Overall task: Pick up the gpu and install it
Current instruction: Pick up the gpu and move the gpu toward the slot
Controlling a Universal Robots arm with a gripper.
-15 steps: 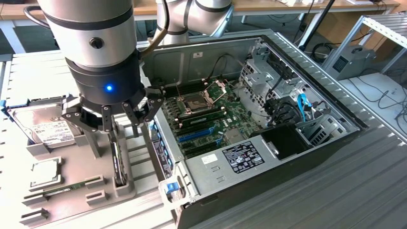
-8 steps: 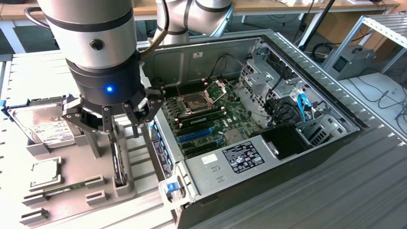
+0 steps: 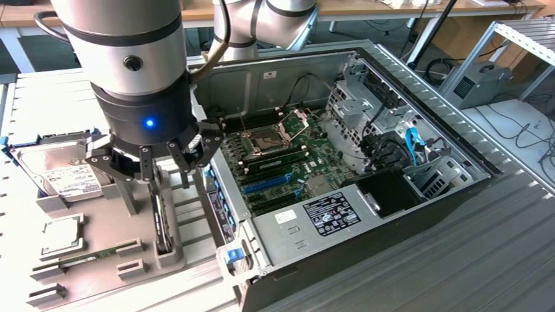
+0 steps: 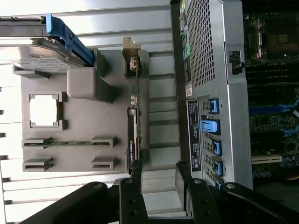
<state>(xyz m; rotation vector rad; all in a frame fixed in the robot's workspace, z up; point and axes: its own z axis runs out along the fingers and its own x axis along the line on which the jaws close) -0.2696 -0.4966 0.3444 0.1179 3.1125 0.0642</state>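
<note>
The gpu (image 3: 161, 224) stands on its edge in a slot of the grey holder block (image 3: 113, 227), at the exterior view's left beside the open computer case (image 3: 451, 195). In the wrist view the gpu (image 4: 134, 130) appears as a thin dark-and-green strip with its silver bracket at the far end. My gripper (image 3: 166, 174) hangs just above the card, open with nothing between its fingers. One black finger (image 4: 133, 193) in the wrist view lines up with the card's near end, while the other finger (image 4: 184, 186) sits over the gap toward the case. The gripper (image 4: 159, 184) is apart from the card.
On the holder also lie a silver hard drive (image 3: 61, 172) in a blue frame, a square processor (image 3: 59, 234) and a narrow memory stick (image 3: 95, 255). The case's rear wall (image 4: 205, 70) stands close beside the card. Blue expansion slots (image 3: 264, 184) show on the motherboard.
</note>
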